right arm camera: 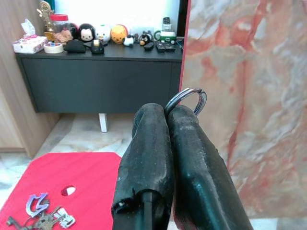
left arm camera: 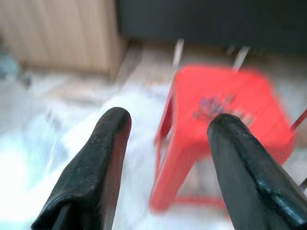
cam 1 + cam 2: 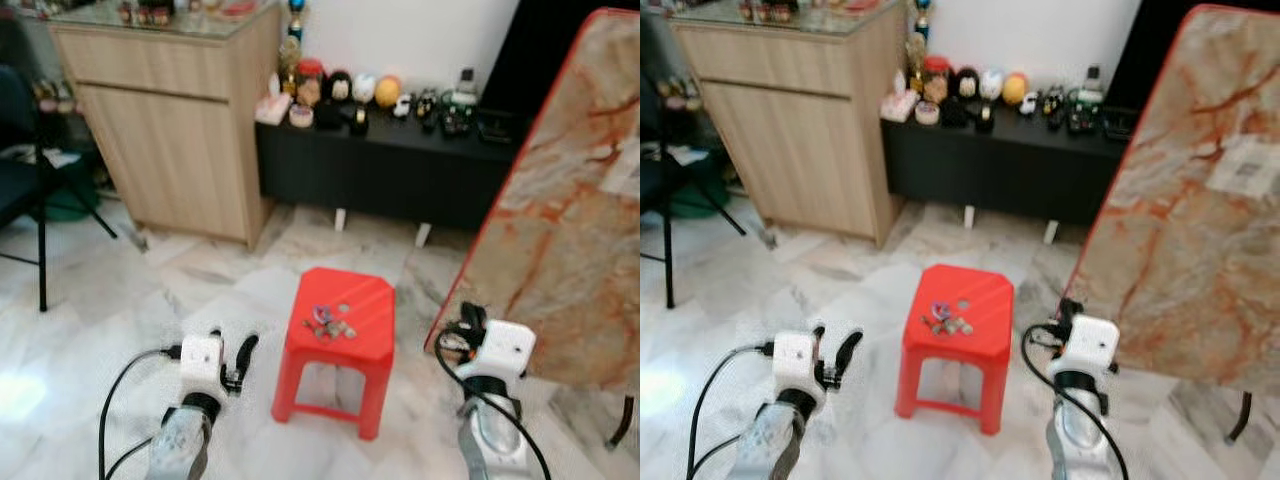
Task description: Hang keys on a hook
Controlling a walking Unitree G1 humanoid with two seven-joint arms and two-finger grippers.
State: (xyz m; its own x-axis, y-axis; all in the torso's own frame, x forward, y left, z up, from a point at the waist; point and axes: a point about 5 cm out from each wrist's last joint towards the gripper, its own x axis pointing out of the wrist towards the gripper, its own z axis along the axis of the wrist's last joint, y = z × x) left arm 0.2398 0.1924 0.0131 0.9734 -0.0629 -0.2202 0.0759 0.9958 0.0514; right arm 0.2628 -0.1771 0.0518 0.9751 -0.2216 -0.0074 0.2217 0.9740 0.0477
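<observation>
Right gripper (image 1: 169,120) pinching key ring (image 1: 188,99), ring upright

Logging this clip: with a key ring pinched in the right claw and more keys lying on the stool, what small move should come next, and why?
Probably lift the right claw and carry its ring off in search of a hook, since no hook is visible. Its fingers are shut on the ring beside the marbled board. The left claw is open, near the red stool holding other keys.
</observation>
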